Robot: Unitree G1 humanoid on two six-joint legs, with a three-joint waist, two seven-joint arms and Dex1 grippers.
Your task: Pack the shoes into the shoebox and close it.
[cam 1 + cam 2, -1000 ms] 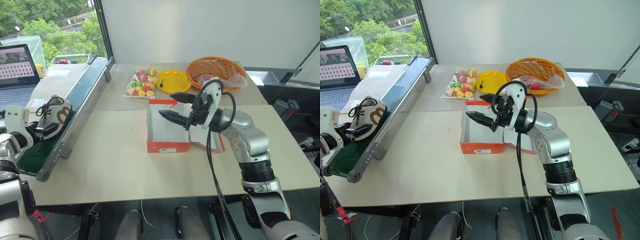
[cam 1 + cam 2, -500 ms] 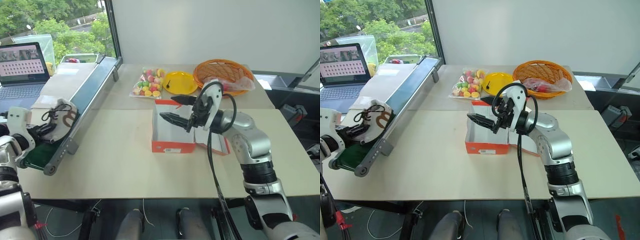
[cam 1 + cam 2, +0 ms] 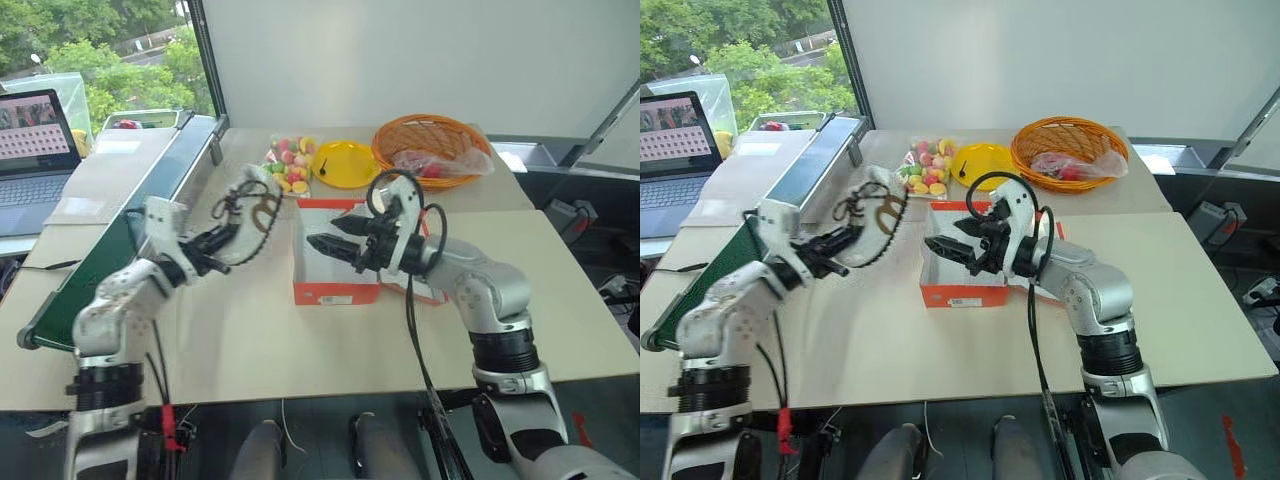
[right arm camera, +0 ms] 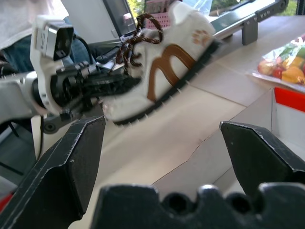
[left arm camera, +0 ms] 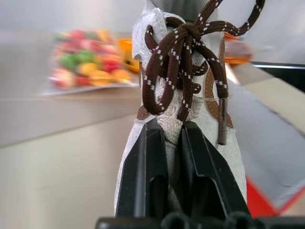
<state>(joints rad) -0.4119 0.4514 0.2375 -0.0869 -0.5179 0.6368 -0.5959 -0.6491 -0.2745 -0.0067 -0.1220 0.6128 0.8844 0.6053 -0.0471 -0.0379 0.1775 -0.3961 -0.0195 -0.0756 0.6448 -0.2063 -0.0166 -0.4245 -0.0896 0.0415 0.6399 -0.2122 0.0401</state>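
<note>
A small white sneaker (image 3: pixel 252 212) with a brown side mark and dark laces hangs in the air just left of the shoebox (image 3: pixel 337 293). My left gripper (image 3: pixel 222 240) is shut on it, and in the left wrist view its two black fingers (image 5: pixel 152 162) pinch the shoe (image 5: pixel 233 162) below the lace knot. The orange-red shoebox stands open with its white inside showing. My right gripper (image 3: pixel 335 236) hovers open over the box, pointing toward the shoe (image 4: pixel 167 67), with nothing between its fingers (image 4: pixel 81 152).
The box's lid (image 3: pixel 436 287) lies open on the right. A conveyor belt (image 3: pixel 90 270) runs along the table's left, with a laptop (image 3: pixel 35 150) beyond it. At the back lie a bag of sweets (image 3: pixel 287 163), a yellow plate (image 3: pixel 345 162) and an orange woven basket (image 3: pixel 430 145).
My left gripper shut on the shoe on the conveyor and swung it right, up to the box's left side. The right gripper rolled and dipped slightly over the box.
</note>
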